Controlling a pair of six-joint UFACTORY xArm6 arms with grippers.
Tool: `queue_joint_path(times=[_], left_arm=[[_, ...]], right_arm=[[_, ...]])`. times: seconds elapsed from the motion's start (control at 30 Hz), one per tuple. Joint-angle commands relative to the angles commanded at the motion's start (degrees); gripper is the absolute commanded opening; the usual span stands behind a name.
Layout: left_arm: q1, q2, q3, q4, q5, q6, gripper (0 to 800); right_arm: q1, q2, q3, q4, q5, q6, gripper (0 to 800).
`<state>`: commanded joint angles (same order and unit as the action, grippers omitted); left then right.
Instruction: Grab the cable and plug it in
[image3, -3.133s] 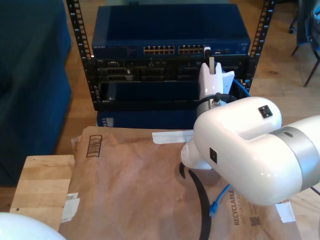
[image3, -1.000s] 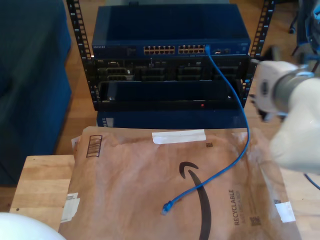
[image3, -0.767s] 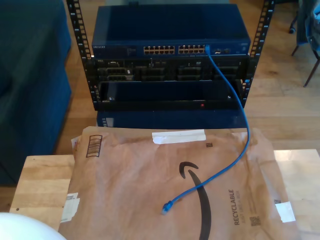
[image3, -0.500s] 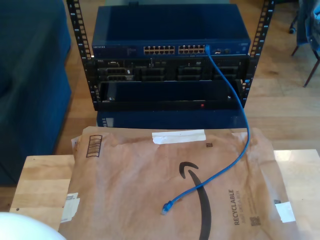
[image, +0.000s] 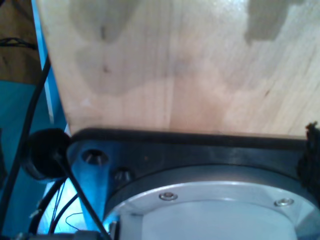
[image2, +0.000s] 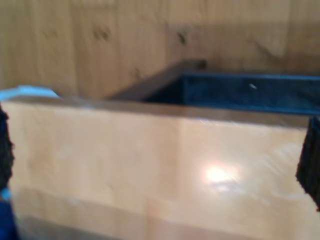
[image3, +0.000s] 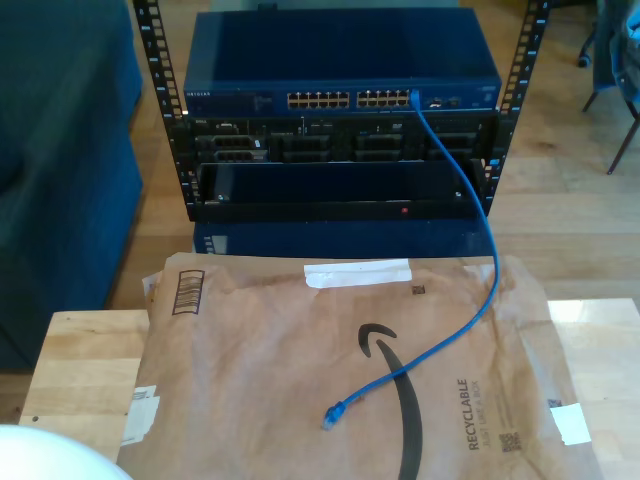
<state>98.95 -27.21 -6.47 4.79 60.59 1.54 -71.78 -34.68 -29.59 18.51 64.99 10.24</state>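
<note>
Paper-covered table (image3: 90, 365), cable (image3: 478, 300) plugged, trailing

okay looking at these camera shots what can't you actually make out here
- Whether the plug of the cable is fully seated in the switch: too small in the exterior view.
- The port labels on the switch: too small, same view.
- The state of my second tool: the second wrist view is blurred, with dark pads cut off at its edges.
- The state of my first tool: the first wrist view faces a wooden surface and an arm base.
</note>
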Motion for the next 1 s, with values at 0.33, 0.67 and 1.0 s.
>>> queue_joint_path(times=[0.33, 0.67, 1.0], left_arm=[[0.00, 0.00, 0.00, 0.00, 0.18, 0.09, 800], [0.00, 0.00, 0.00, 0.00, 0.18, 0.09, 800], [0.00, 0.00, 0.00, 0.00, 0.00, 0.00, 800]], right_arm=[[-6.51, -0.35, 6.07, -18.11, 6.86, -3.52, 794], [-8.70, -3.16, 16.35, -20.48, 2.55, -3.52, 794], [-11.78, -4.40, 28.04, -19.87, -11.69, -3.34, 797]])
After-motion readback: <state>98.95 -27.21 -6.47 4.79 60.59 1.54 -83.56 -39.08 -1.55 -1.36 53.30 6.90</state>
